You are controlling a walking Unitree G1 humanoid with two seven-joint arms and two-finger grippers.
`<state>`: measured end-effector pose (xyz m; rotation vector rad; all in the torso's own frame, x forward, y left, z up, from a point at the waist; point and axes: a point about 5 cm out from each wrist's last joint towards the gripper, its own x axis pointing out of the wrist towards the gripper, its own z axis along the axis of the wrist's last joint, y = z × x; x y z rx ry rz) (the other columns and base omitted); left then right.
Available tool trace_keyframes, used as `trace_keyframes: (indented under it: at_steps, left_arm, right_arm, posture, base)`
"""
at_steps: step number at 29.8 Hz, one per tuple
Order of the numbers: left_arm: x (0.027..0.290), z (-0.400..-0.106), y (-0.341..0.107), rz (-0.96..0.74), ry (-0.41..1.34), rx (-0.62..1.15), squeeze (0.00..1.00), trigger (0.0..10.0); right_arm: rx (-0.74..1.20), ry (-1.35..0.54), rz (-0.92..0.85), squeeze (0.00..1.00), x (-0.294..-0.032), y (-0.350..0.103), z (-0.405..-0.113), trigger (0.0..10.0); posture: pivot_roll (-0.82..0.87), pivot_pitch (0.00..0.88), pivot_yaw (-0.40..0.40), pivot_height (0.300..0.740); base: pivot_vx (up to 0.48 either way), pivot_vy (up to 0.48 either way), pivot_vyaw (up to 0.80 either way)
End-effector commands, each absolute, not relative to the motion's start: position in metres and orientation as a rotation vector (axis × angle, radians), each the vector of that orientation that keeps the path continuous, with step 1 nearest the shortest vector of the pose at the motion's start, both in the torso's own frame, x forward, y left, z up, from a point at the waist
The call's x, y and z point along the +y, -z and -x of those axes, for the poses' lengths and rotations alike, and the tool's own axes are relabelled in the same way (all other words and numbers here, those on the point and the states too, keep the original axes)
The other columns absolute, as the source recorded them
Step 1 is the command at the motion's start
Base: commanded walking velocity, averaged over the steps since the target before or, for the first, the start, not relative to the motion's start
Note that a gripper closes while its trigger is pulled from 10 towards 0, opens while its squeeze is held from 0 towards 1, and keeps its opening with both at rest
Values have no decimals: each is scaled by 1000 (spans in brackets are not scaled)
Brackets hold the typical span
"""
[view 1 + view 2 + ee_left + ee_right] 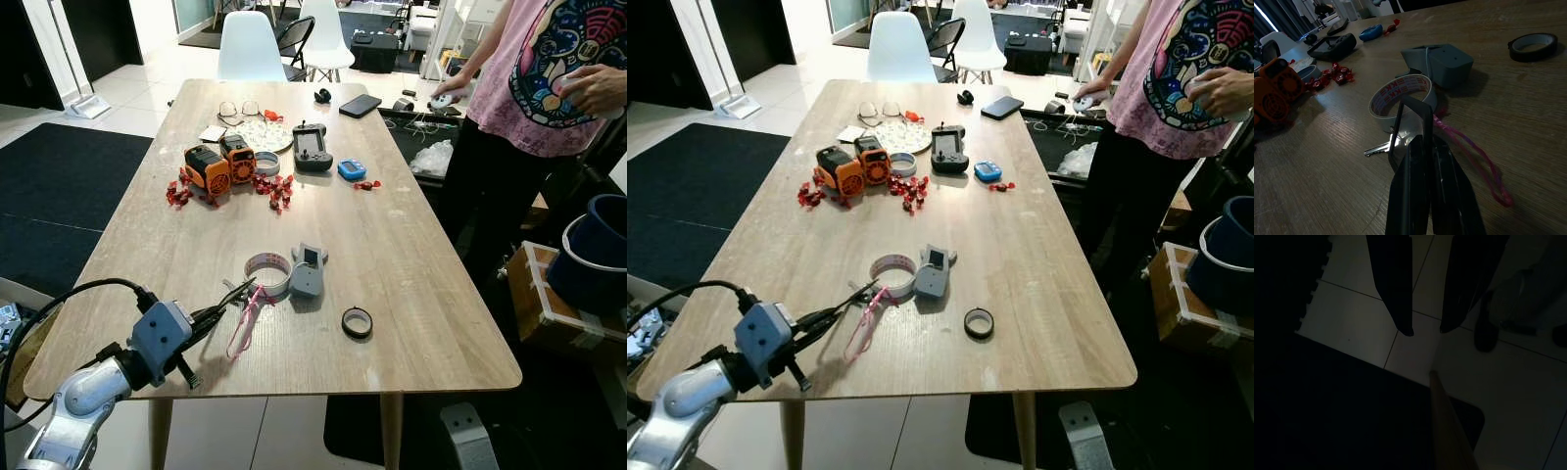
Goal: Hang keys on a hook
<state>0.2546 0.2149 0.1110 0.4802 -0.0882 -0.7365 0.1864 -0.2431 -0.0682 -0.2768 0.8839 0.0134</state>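
Note:
The keys [1377,148] lie on the wooden table [411,245] near its front edge, with a pink cord [241,328] trailing toward me. My left gripper [244,290] reaches in low from the front left. Its black fingers [1420,186] are pressed together at the key ring, beside a roll of tape [267,272]. A grey plastic block [307,271] stands just right of the roll. My right gripper [1425,330] hangs over the tiled floor in a dark view, fingers apart and empty.
A black tape ring [357,321] lies right of the grey block. Farther back are orange devices [220,164], red sweets, a black controller [312,147] and a phone [360,105]. A person [549,78] stands at the table's right side, by a blue bucket [598,250].

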Motion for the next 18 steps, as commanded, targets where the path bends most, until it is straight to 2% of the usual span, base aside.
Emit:
trace_keyframes:
  at_steps: [1, 7, 8, 9, 10, 18]
  left_arm:
    - [218, -249, -96, -482, 744, -5, 0, 0]
    - [222, -251, -98, -497, 732, -13, 0, 0]
    - [223, -252, -99, -502, 729, -12, 0, 3686]
    - [225, -253, -99, -506, 723, -11, 839, 10000]
    - [226, -254, -99, -507, 717, -9, 1000, 10000]
    - [241, -262, -107, -547, 630, -14, 1000, 10000]
  right_arm:
    - [893, -17, 277, 0, -242, 69, -185, 10000]
    - [892, -18, 277, 0, -242, 69, -185, 10000]
    - [892, -18, 277, 0, -242, 69, -185, 10000]
    - [892, -18, 277, 0, -242, 69, -185, 10000]
    - [892, -18, 277, 0, -242, 69, -185, 10000]
    - [893, -17, 277, 0, -242, 70, -184, 10000]
  posture:
    - [51, 78, -61, 740]
    - [52, 78, -61, 740]
    - [52, 78, -61, 740]
    - [52, 78, -61, 740]
    - [52, 78, -61, 740]
    - [50, 82, -64, 740]
  base:
    - [0, 0, 0]
    - [0, 0, 0]
    - [0, 0, 0]
    - [0, 0, 0]
    - [0, 0, 0]
    - [0, 0, 0]
